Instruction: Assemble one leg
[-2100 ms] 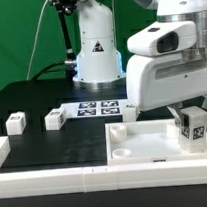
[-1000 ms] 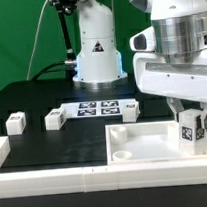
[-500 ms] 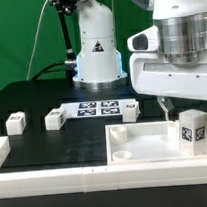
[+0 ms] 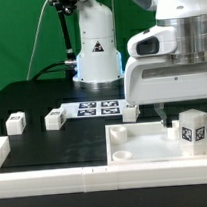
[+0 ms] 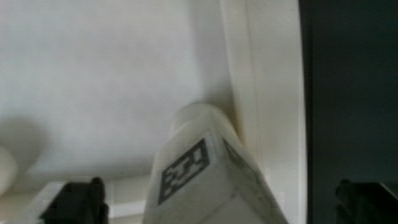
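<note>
The leg [image 4: 191, 127] is standing upright on the white tray-like piece [image 4: 145, 149], near its corner at the exterior view's right, its tag facing the camera. The pincer [image 5: 224, 200] is hanging spread wide above it, gripping nothing, its fingertips [image 5: 75, 200] showing clear of the leg [image 5: 206, 165]. Three more legs [image 4: 54, 119] are sitting on the black table [image 4: 55, 150].

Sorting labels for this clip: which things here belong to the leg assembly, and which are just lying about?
Job in hand:
- the leg standing upright on the white tray-like piece, tag facing the camera
- the tool, beside that leg, not holding it

Lying about:
- three spare legs on the black table
- the marker board
</note>
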`<state>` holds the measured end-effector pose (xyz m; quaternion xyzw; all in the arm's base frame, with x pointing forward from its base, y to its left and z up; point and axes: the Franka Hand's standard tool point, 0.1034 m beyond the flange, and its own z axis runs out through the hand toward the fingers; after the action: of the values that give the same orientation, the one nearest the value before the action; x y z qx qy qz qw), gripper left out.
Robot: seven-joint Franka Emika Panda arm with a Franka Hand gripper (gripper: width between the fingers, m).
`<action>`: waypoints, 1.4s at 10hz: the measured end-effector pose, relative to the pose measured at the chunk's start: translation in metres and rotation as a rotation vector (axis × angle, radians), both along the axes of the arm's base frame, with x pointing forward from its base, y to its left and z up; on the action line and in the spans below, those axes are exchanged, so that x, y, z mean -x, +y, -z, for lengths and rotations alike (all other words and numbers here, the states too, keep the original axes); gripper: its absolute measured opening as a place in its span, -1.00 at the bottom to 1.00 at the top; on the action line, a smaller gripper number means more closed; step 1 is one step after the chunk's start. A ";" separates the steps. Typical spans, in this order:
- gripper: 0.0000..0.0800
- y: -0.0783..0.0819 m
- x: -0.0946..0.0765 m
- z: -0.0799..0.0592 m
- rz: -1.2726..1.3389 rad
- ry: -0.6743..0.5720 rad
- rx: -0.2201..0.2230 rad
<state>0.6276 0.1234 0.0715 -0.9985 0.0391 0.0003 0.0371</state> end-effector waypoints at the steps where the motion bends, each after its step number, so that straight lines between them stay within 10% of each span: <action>1: 0.62 0.002 0.000 0.000 -0.075 -0.008 0.005; 6: 0.62 -0.007 0.000 0.001 -0.486 -0.031 0.020; 10: -0.27 -0.007 0.000 0.001 -0.479 -0.030 0.020; 14: -0.27 -0.007 0.000 0.001 -0.318 -0.020 0.011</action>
<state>0.6272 0.1165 0.0701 -0.9923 -0.1197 -0.0040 0.0315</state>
